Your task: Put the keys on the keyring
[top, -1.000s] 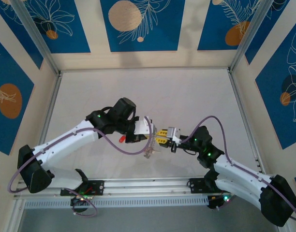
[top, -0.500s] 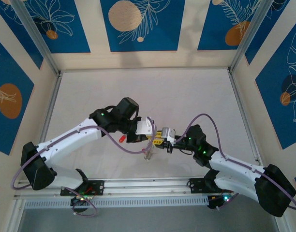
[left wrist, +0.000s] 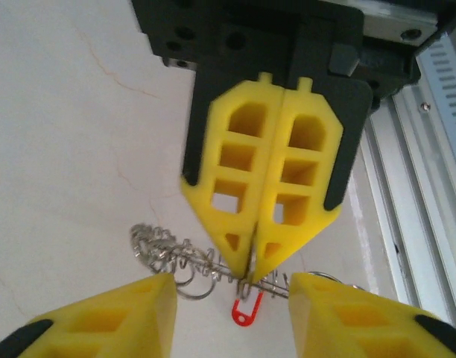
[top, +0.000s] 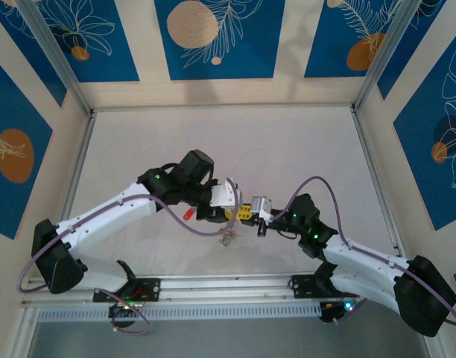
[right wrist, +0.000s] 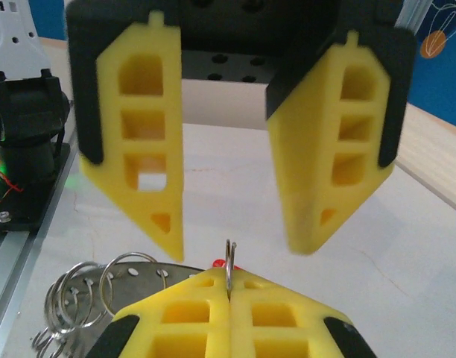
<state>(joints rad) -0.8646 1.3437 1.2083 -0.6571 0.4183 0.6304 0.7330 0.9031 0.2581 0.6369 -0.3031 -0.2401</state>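
Right end effector [left wrist: 250, 270] clamps keyring [left wrist: 179, 261]; left end effector [right wrist: 239, 253] gapes either side of it; open table [top: 287, 149] beyond.

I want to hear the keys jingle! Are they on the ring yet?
Not finished. Done: nothing surely threaded. In hand: the right gripper is pinched shut on the silvery coiled metal keyring, with the left gripper open facing it. A small red-headed key sits just under the ring; whether it is on, I cannot tell. Still to do: another small red piece, likely a key, lies apart beside the left arm.
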